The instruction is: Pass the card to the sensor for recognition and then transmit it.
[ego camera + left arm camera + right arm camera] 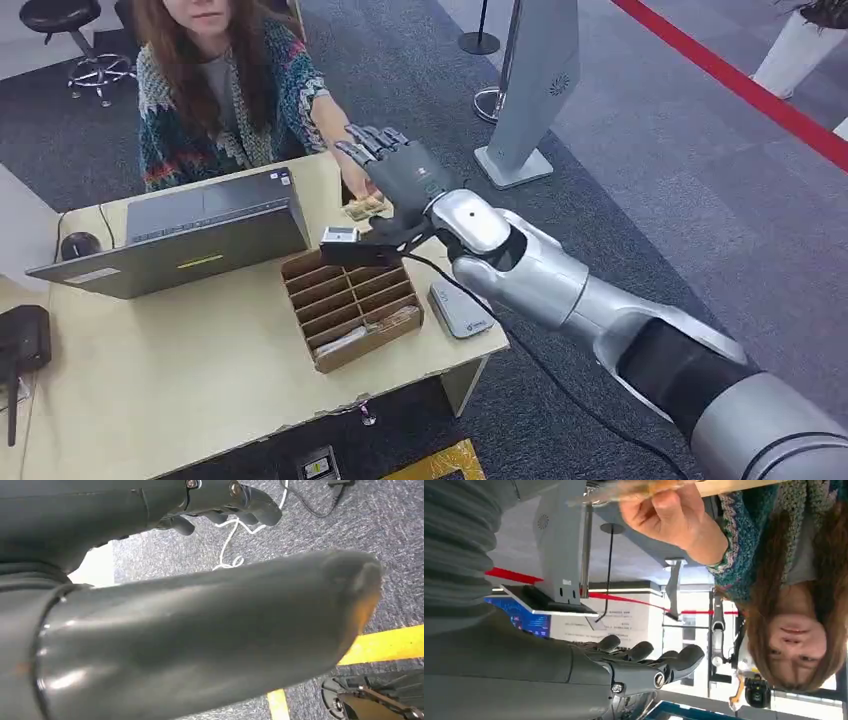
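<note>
1. Head view: the right hand (395, 170) reaches over the far right part of the wooden desk (180, 370), fingers stretched out and apart toward a seated person (225, 90); it grasps nothing.
2. Head view: the card (366, 208), a yellowish patterned piece, lies at the far right edge of the desk under the right hand, with the person's hand (352, 180) on it.
3. Right wrist view: the person's hand (669, 515) pinches the card (624, 490) between thumb and fingers, apart from the robot's extended fingers (659, 662).
4. Head view: a small camera (339, 236) with a pale face, mounted on the right wrist, is above the far end of a compartmented wooden box (350, 305); a grey flat device (458, 308) lies right of the box.
5. Head view: an open laptop (190, 240) occupies the far left of the desk, a mouse (80, 244) beside it.
6. Left wrist view: the left hand (220, 505) hangs over grey carpet, fingers curled in on nothing.
</note>
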